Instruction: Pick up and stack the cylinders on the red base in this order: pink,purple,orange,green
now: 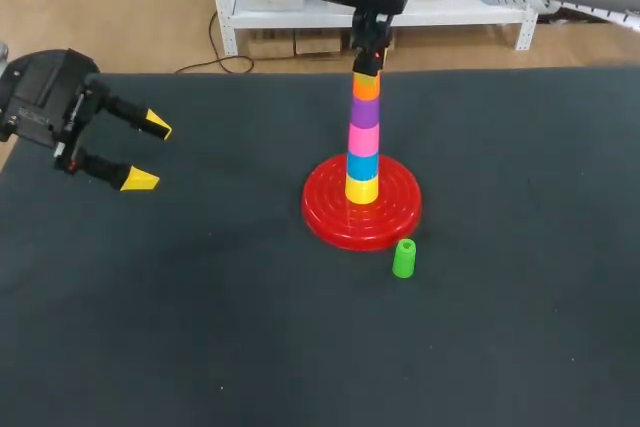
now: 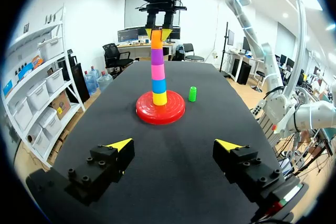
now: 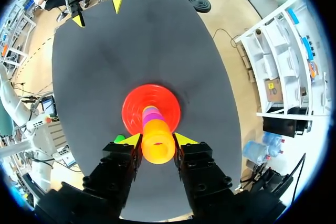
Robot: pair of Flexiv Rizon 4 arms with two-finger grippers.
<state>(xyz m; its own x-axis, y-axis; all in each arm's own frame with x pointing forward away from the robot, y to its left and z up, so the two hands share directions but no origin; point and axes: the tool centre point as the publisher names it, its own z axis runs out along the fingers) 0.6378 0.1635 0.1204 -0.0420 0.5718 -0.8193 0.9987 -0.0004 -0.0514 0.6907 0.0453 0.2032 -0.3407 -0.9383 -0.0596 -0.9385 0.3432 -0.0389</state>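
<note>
A red base (image 1: 330, 217) stands mid-table and carries a stack of yellow, blue, pink, purple and orange cylinders. My right gripper (image 1: 367, 65) comes down from above and is shut on the orange cylinder (image 1: 366, 87) at the top of the stack. In the right wrist view the orange cylinder (image 3: 157, 141) sits between both yellow tips, over the purple one and the red base (image 3: 134, 106). A green cylinder (image 1: 403, 258) stands upright on the table just in front of the base. My left gripper (image 1: 150, 155) hangs open and empty at the far left.
Dark table surface (image 1: 200, 327) stretches free all around the base. The left wrist view shows the stack (image 2: 157, 72) and the green cylinder (image 2: 192, 94) far ahead of the open left gripper (image 2: 173, 144).
</note>
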